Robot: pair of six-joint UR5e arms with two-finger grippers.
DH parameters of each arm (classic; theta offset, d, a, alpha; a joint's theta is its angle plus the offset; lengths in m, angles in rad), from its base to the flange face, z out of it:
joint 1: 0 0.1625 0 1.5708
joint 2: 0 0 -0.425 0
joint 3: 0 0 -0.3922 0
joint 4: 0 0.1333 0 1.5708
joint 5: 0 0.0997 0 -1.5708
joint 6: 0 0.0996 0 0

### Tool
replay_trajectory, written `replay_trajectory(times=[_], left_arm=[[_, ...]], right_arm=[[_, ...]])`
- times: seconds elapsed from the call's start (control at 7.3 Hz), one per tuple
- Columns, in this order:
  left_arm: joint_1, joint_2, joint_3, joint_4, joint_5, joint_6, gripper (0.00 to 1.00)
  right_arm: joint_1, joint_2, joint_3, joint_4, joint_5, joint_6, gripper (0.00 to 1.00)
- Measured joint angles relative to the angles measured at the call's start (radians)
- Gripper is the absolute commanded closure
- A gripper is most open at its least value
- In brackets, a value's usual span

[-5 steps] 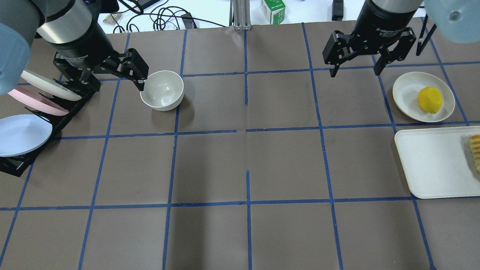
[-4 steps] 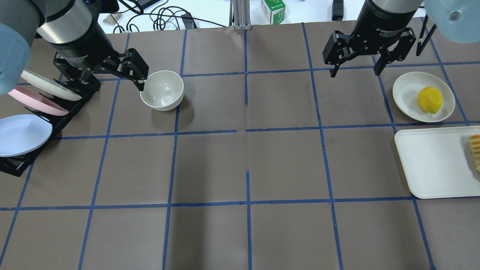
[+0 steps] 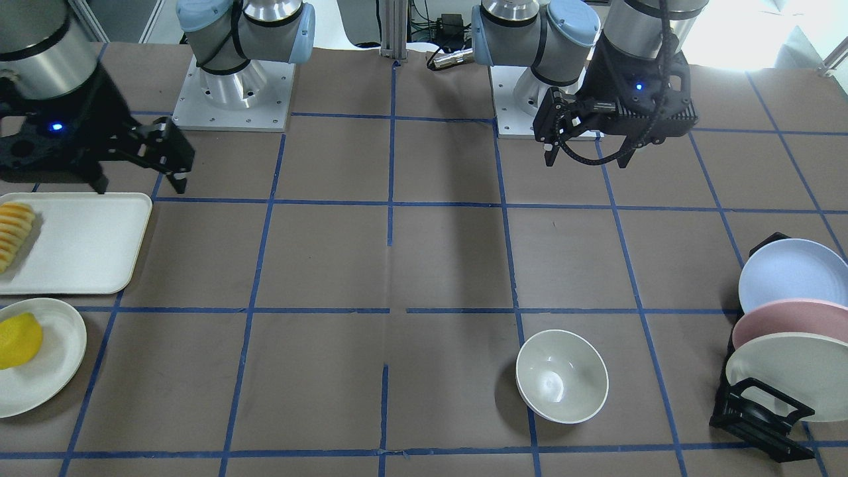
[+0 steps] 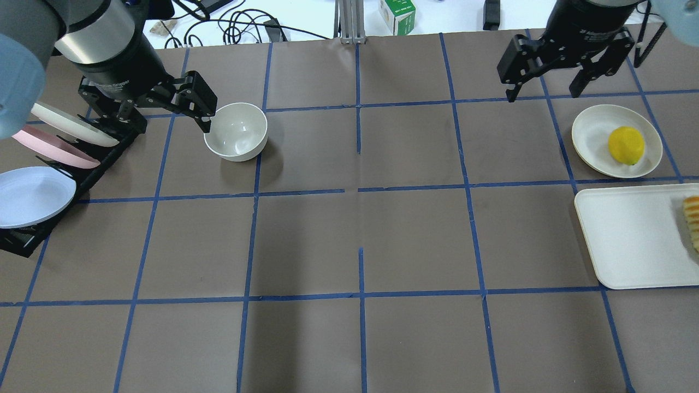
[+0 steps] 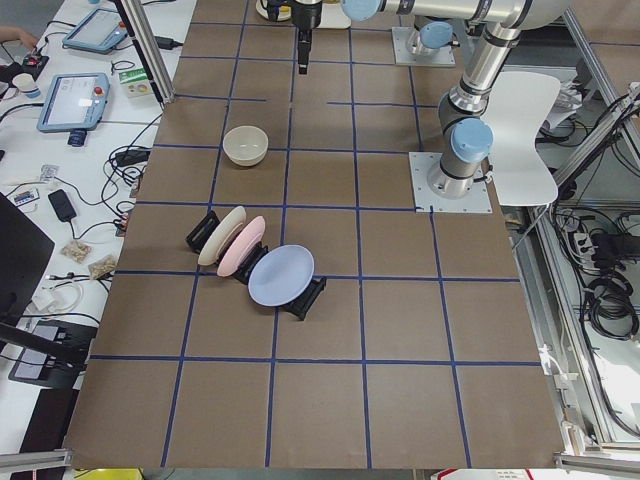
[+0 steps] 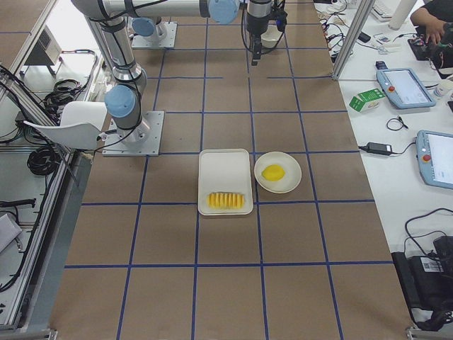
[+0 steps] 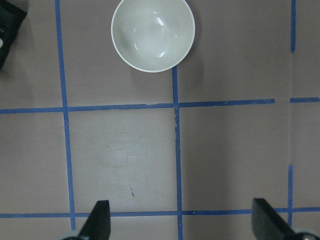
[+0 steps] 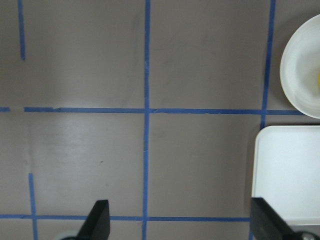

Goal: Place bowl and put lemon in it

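Observation:
The off-white bowl (image 4: 236, 131) stands upright and empty on the brown table, left of centre; it also shows in the front view (image 3: 562, 376) and at the top of the left wrist view (image 7: 152, 34). My left gripper (image 4: 164, 112) is open and empty, raised well above the table on the bowl's left, apart from it. The yellow lemon (image 4: 626, 145) lies on a flat off-white plate (image 4: 592, 131) at the far right. My right gripper (image 4: 543, 91) is open and empty, raised, behind and left of the plate.
A black rack (image 4: 33, 240) holds off-white, pink and blue plates at the left edge. A white tray (image 4: 628, 240) with a ridged piece of bread lies in front of the lemon's plate. Cables and a small carton (image 4: 397, 15) lie beyond the table's far edge.
My right gripper has moved to the right and a little farther back, closer to the lemon's plate. The left gripper, bowl and lemon have not moved.

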Motion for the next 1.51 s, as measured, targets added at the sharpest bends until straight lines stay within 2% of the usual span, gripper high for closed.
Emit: replay_trajectory(times=[0.27,0.55,0.82,1.1,1.23,1.51], left_arm=[[0.01,-0.014,0.001,-0.014,-0.004,0.0,0.0],[0.052,-0.086,0.006,0.002,-0.022,0.002,0.0],[0.117,-0.247,0.024,0.14,-0.056,0.036,0.0],[0.181,-0.412,0.062,0.266,-0.094,0.14,0.0],[0.199,-0.475,0.072,0.311,-0.107,0.208,0.0],[0.209,-0.562,0.071,0.381,-0.129,0.259,0.0]], right_arm=[[-0.159,0.087,0.002,-0.073,-0.006,-0.16,0.0],[-0.262,0.214,0.009,-0.197,-0.052,-0.288,0.0],[-0.344,0.377,0.011,-0.37,-0.069,-0.417,0.0],[-0.391,0.489,0.015,-0.478,-0.063,-0.512,0.01],[-0.4,0.517,0.022,-0.496,-0.06,-0.539,0.11],[-0.404,0.544,0.034,-0.51,-0.062,-0.581,0.47]])
